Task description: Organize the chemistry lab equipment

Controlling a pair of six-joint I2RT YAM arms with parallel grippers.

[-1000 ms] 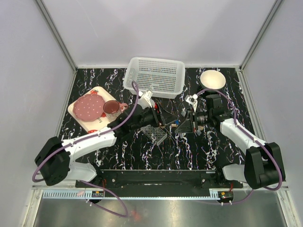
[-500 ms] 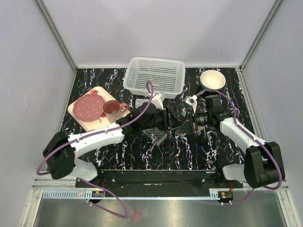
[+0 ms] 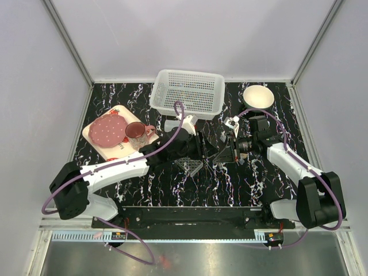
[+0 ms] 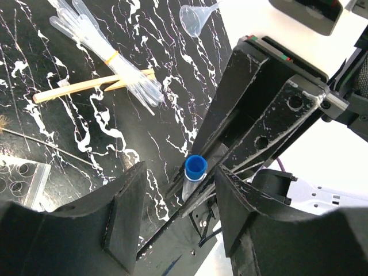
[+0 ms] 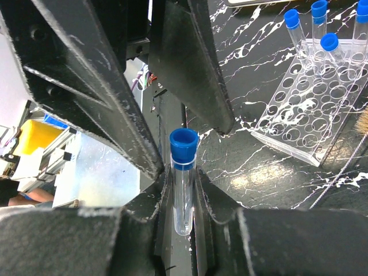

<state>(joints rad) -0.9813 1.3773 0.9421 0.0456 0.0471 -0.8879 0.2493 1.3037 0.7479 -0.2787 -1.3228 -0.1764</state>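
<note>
A clear blue-capped test tube [image 5: 183, 184] stands upright in my right gripper [image 5: 181, 192], which is shut on its glass body. My left gripper [image 4: 179, 190] is open. Its jaws stand on either side of the tube's blue cap [image 4: 195, 167] without touching it. In the top view the two grippers meet at mid-table, left [image 3: 207, 150] and right [image 3: 223, 152]. The tube rack [image 5: 305, 115] lies close by with four capped tubes [image 5: 293, 23] in it. Pipettes [image 4: 103, 52], wooden sticks [image 4: 86, 86] and a small funnel [image 4: 192, 17] lie on the table beyond.
A white mesh basket [image 3: 188, 92] stands at the back centre, a white bowl [image 3: 258, 96] at the back right. On the left, a strawberry-print tray [image 3: 87, 133] carries a pink plate [image 3: 109, 129] and mug [image 3: 135, 130]. A thin wire brush [image 4: 34, 138] lies beside the rack.
My left arm has moved slightly beside the right gripper, and its jaws have narrowed around the tube's cap. The right arm and its tube have stayed put.
</note>
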